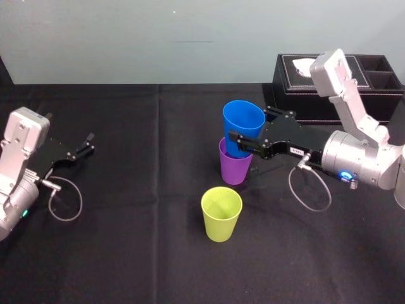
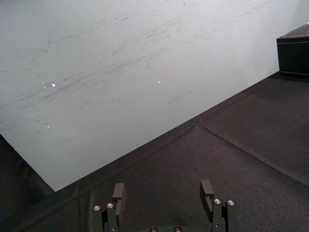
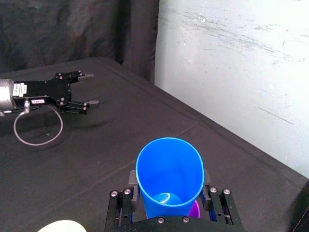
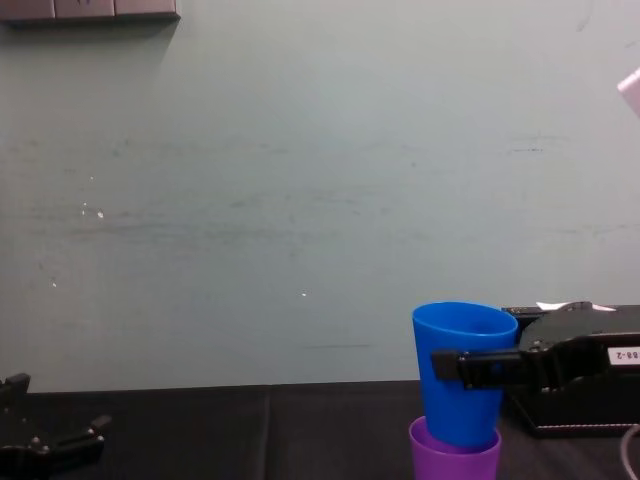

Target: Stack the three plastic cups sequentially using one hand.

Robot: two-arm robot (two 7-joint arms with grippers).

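Over purple cup (image 1: 235, 171) | right gripper (image 1: 250, 130) jaws pinching blue cup (image 1: 240, 121) | left gripper (image 1: 90, 143) jaws spread

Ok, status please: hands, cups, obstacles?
Right hand shut on blue cup, partly inside purple cup. Left hand open, parked at left. Yellow-green cup stands alone in front; nothing in the way.

upper cup (image 1: 243, 126) sits partly in lower cup (image 1: 235, 166), mid tabletop (image 1: 126, 190) | lone cup (image 1: 221, 213) in front of them, apart | box (image 1: 297, 95) behind, to the right | right gripper (image 1: 235, 144) comes from the right, jaws either side of upper cup | left gripper (image 1: 88, 142) far left
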